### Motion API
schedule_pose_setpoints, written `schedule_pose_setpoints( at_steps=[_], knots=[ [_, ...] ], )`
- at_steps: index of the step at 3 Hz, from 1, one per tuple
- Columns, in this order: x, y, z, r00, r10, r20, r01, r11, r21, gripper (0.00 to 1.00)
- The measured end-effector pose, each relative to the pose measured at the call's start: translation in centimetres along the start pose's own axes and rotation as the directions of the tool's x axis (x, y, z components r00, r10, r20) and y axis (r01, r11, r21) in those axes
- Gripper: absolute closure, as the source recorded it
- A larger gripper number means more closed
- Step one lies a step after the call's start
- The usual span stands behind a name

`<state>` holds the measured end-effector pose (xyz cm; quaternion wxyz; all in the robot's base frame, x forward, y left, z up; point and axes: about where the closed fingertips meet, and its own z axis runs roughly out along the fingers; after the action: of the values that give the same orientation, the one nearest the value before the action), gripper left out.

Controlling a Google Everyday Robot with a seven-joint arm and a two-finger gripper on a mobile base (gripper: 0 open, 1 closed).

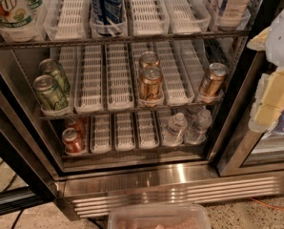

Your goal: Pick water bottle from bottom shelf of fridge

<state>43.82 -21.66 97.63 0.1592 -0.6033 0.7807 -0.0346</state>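
The fridge [147,185] stands open with three wire racks in view. On the bottom shelf [132,149], two clear ribbed water bottles with white caps stand at the right: one [174,129] and another [199,125] beside it. Red cans [73,141] stand at the shelf's left. My gripper [271,101], pale and cream-coloured, hangs at the right edge of the view, outside the fridge and to the right of the bottles, in front of the black door frame.
The middle rack holds green cans [49,92] at left and copper cans [150,82] [211,81] at centre and right. The top rack holds a blue can [106,4] and bottles. A clear plastic bin [158,217] sits on the floor below the ribbed base panel.
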Motion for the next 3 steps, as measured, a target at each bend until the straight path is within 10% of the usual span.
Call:
schedule_pose_setpoints(
  at_steps=[3],
  knots=[
    [1.7,4.0,8.2,0.995,0.078,0.054,-0.074,0.9952,-0.064,0.00]
  ],
)
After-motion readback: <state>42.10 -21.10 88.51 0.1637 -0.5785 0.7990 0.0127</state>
